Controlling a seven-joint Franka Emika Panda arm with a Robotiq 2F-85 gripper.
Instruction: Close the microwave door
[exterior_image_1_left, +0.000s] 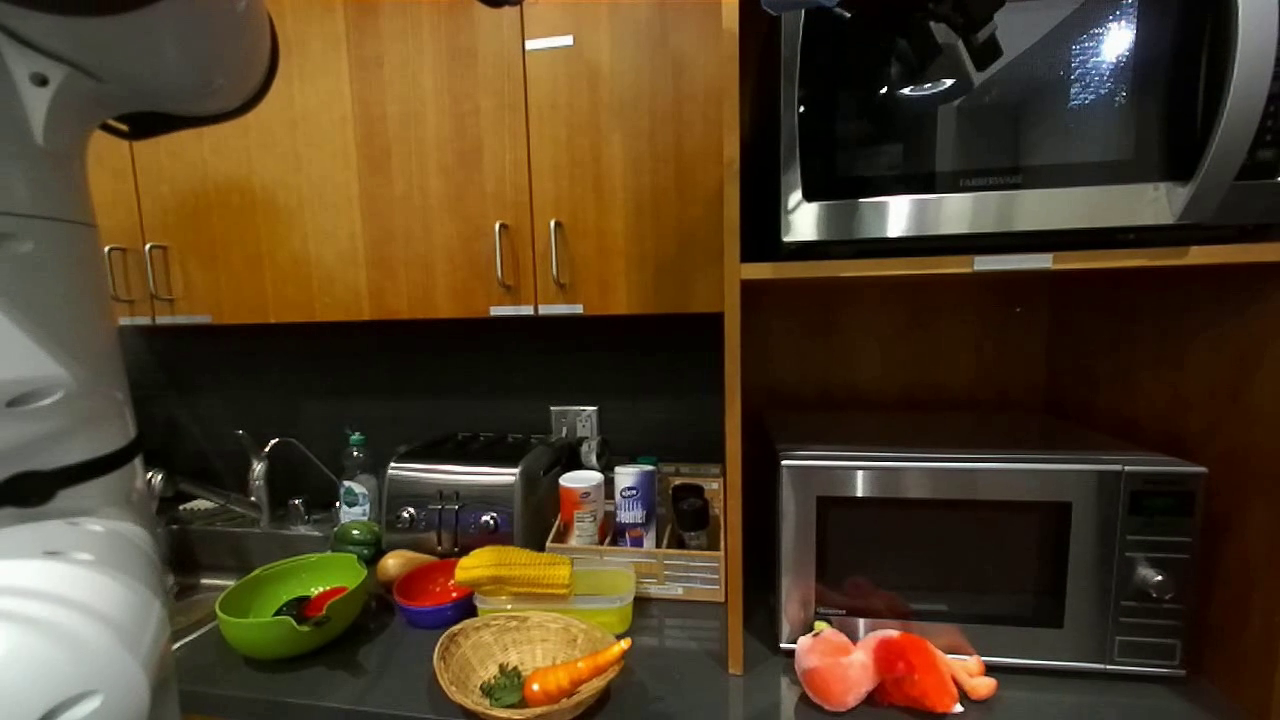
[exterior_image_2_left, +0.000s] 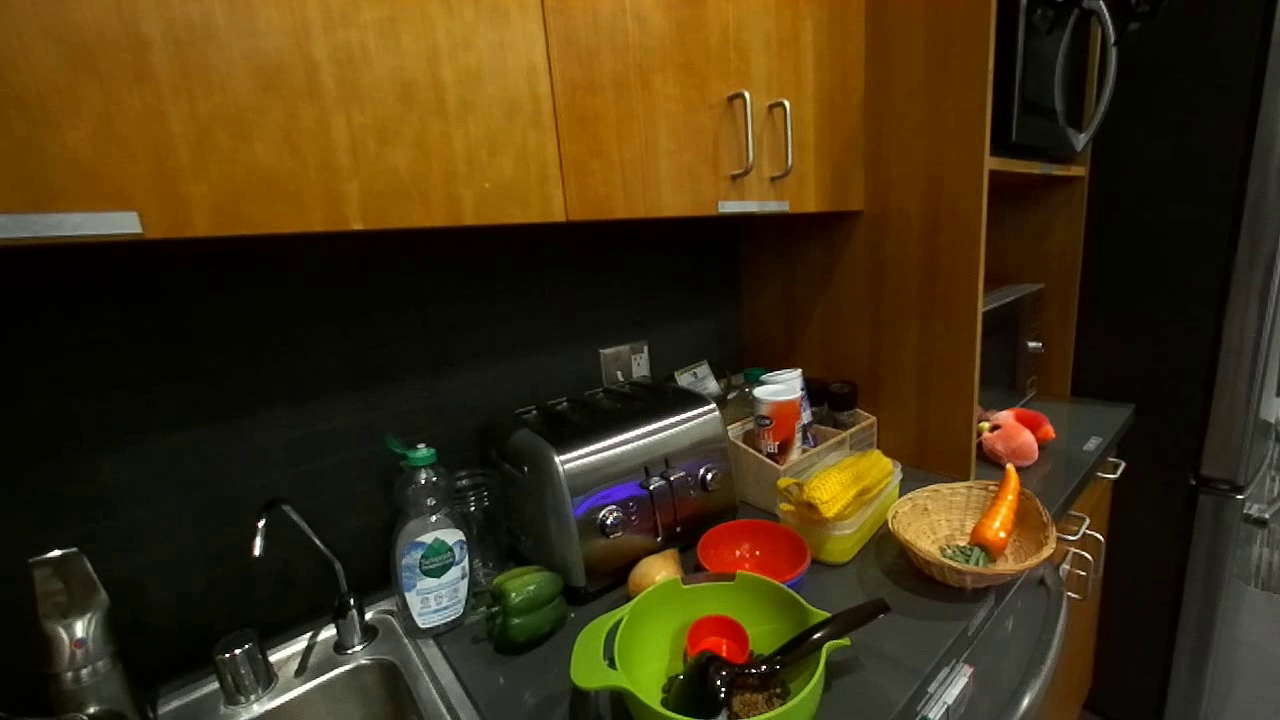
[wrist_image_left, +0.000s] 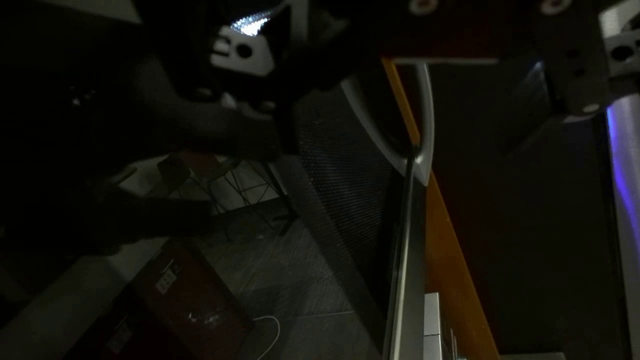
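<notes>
In an exterior view, the microwave (exterior_image_1_left: 1030, 130) on the upper shelf (exterior_image_1_left: 860, 271) is cropped top and right. In an exterior view, its handle (exterior_image_2_left: 1110, 75) bows out, leaving a gap. Dim wrist view: gripper (wrist_image_left: 427, 117) spread, seemingly holding nothing; door (wrist_image_left: 350, 190) contact unclear.

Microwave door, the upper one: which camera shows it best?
The microwave door shows best in an exterior view: nearly face-on, handle and bottom trim clear, though its top is cut off. Seen obliquely in an exterior view, the door is a narrow strip at top right. The wrist view shows its glass, dim and steeply slanted.
</notes>
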